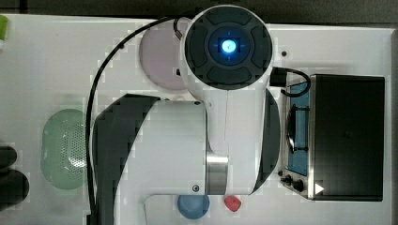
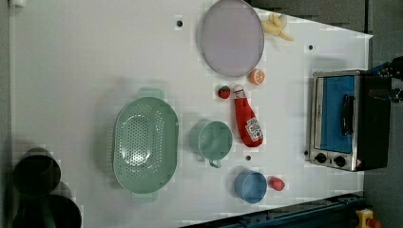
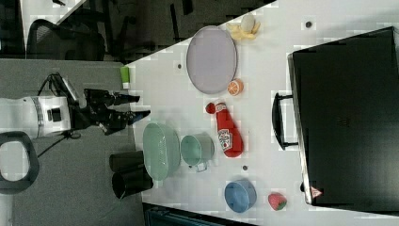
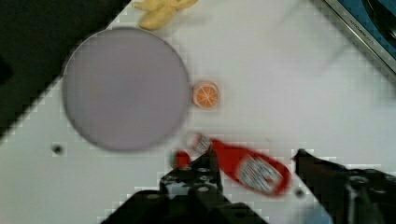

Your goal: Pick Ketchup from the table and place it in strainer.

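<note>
Ketchup [image 2: 247,118]: 1 bottle, lying flat on desk [image 2: 95,57]. Pincer [image 4: 254,161]: open, empty, above. Advice: straddle mid-body across width, avoiding strawberry [image 2: 224,92]; destination strainer [image 2: 145,145].

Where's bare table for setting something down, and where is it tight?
In the left view, the broad white stretch left of the lilac round plate and above the pale mint-green perforated plastic strainer is bare. Crowded: the red ketchup squeeze bottle lies between the green cup, tiny strawberry, orange slice and toaster oven.
</note>
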Motion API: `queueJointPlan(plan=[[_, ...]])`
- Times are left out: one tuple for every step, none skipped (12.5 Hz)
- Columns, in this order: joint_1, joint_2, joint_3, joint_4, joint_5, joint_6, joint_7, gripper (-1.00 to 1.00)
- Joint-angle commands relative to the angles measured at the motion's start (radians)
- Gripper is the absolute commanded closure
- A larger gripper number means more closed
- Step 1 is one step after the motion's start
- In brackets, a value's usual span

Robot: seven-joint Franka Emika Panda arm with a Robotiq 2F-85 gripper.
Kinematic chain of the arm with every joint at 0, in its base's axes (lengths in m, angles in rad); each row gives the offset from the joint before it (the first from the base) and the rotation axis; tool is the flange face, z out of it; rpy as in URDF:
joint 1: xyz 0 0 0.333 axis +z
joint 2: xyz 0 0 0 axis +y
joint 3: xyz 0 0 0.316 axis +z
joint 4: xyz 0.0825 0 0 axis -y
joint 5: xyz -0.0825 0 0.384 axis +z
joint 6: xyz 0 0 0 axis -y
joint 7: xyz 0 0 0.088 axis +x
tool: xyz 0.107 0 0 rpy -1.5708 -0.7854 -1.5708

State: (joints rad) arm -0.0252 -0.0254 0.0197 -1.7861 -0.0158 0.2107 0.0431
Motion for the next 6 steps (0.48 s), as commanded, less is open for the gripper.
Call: queueJointPlan(plan=[[-0.104,-0.235,0.064,-0.108,0.046,-0.187,-0.031,-0.59],[-0.104,-0.23,0.065,-0.11,0.046,-0.186,-0.031,-0.81],[-0.103,-0.221,0.065,-0.115,0.046,-0.186,-0.031,-0.99],[-0.103,-0.208,0.067,-0.125,0.047,-0.186,-0.031,-1.0],[-0.102,-0.192,0.07,-0.137,0.047,-0.182,-0.031,-1.0],[-0.101,-0.174,0.075,-0.15,0.047,-0.169,-0.032,-1.0]])
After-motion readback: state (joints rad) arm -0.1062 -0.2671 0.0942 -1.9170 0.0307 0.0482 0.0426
